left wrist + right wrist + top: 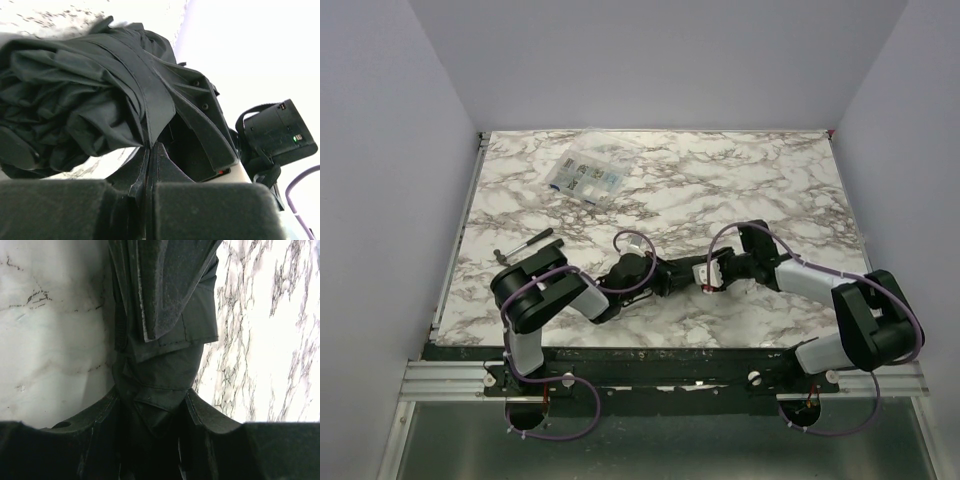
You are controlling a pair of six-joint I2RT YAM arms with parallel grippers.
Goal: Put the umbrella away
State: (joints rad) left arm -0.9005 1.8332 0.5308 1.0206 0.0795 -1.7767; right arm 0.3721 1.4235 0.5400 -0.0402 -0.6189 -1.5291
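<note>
Marble-patterned table (740, 180), pale bare walls on three sides, and one handy landmark out on the far part: the clear compartment box (584, 178). The umbrella (678, 276) lies flat on the marble well apart from that box, nearer the arm bases and off to its right, with both arms on it. A small black-handled tool (525, 243) sits on the near side of the box, a little to its left, out of play.

At the umbrella end closer to the box, the left gripper (150, 152) has its jaws pressed right together, nipping the umbrella (65, 100) by the very tip of its closure strap (150, 95), which runs across the bunched canopy. At the end farther from the box, the right gripper (155, 407) stands partly open, clamped around the folded fabric of the umbrella (165, 350), cloth filling the gap between its fingers.

Now the worry. That strap looks thin and is caught only at its end, so a firm tug could slide it straight out of the jaws. The canopy folds bulge loosely, and if the right-hand hold slackens, the bundle could roll or spring apart before the strap is wrapped. And should the arms pull against each other, the fabric may drag through the right fingers.
</note>
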